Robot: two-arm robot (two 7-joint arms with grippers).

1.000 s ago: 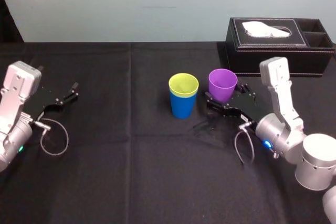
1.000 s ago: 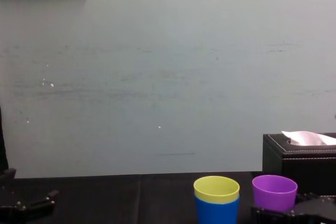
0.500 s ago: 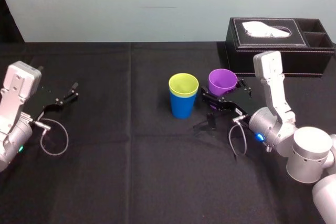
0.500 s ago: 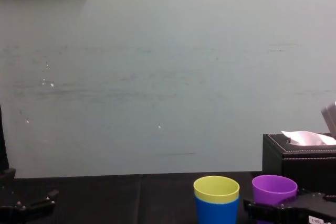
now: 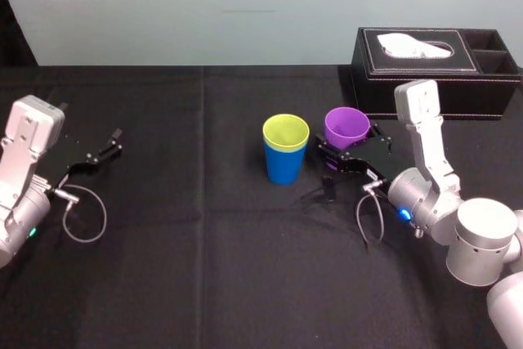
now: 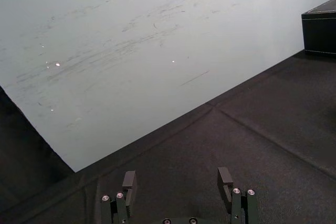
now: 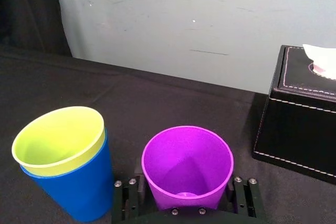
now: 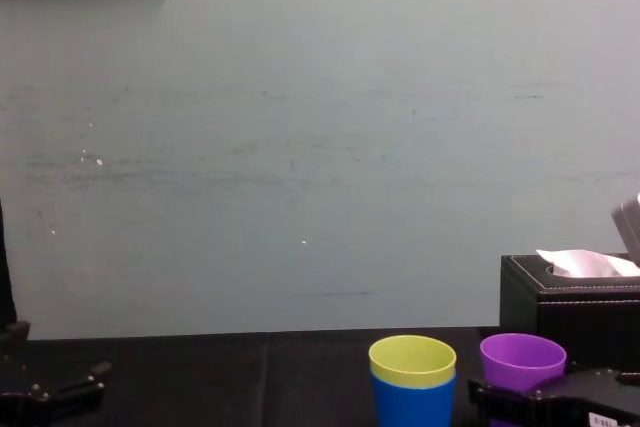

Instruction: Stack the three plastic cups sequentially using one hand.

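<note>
On my far left the left pincer (image 5: pixel 102 153) lies low over the tabletop (image 5: pixel 204 259), well apart from the cups. Its wrist camera shows it (image 6: pixel 177 182) spread wide with nothing between the jaws, only bare black cloth in front of it. Moving toward the middle, I see the yellow-green cup (image 5: pixel 285 131) sitting upright inside the blue cup (image 5: pixel 284 167). The green rim stands a little above the blue one, and the pair rests on the tabletop as a single stack. Just to the right of that stack, near it but not touching, the purple cup (image 5: pixel 346 130) stands upright with its mouth up. The right pincer (image 5: pixel 351 151) has that cup between its jaws. From its wrist camera the pincer (image 7: pixel 186 199) is spread, with one black finger (image 7: pixel 131 198) on the side facing the stack and the other on the far side. Both fingers sit low on the cup, just beside its walls, and I read a thin gap at each side rather than a firm squeeze. The chest camera puts the purple cup (image 8: pixel 522 361) level with the stack (image 8: pixel 412 375), its lower part hidden behind the pincer's black body. The silver arm bends back to my right. Farther right and behind, against the wall, sits the black tissue box (image 5: pixel 433 75) with a white tissue poking out of its top.
</note>
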